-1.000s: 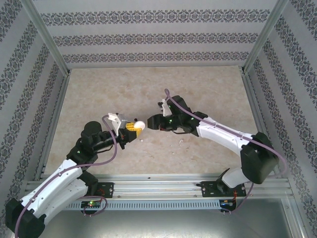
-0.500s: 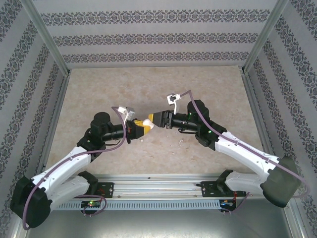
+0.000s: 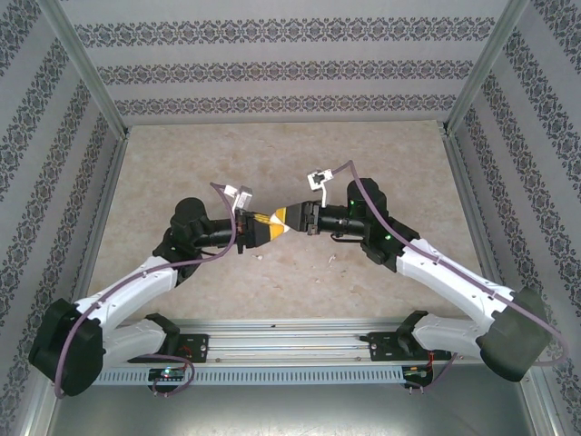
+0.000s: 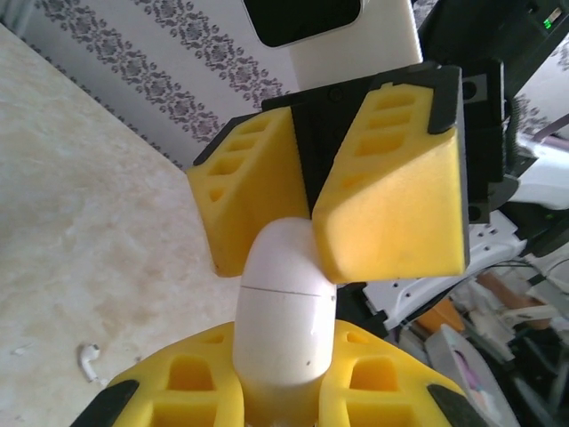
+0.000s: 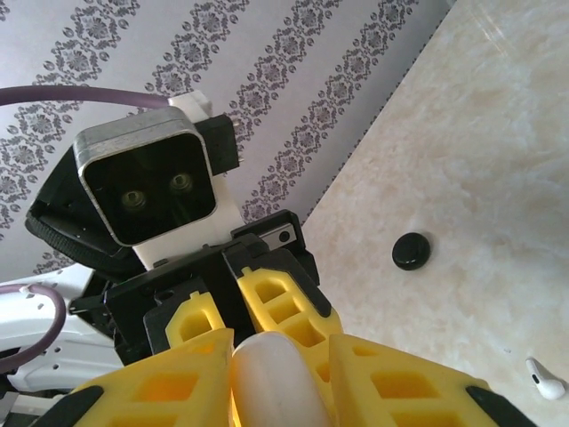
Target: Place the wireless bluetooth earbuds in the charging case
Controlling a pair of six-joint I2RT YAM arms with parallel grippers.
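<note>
Above the tabletop's (image 3: 381, 173) centre, left gripper (image 4: 284, 396) clamps white egg-shaped plastic charging case (image 4: 283, 320); right gripper (image 5: 267, 374) is closing on its lid end, evidently to open it.

Both arms reach inward, left fingers (image 4: 204, 411) and right fingers (image 4: 391, 213) meeting tip to tip, left pair clamped, right pair still closing.

Overhead view from the near edge; wrist views close-up, face to face across the charging case (image 4: 283, 329).
</note>
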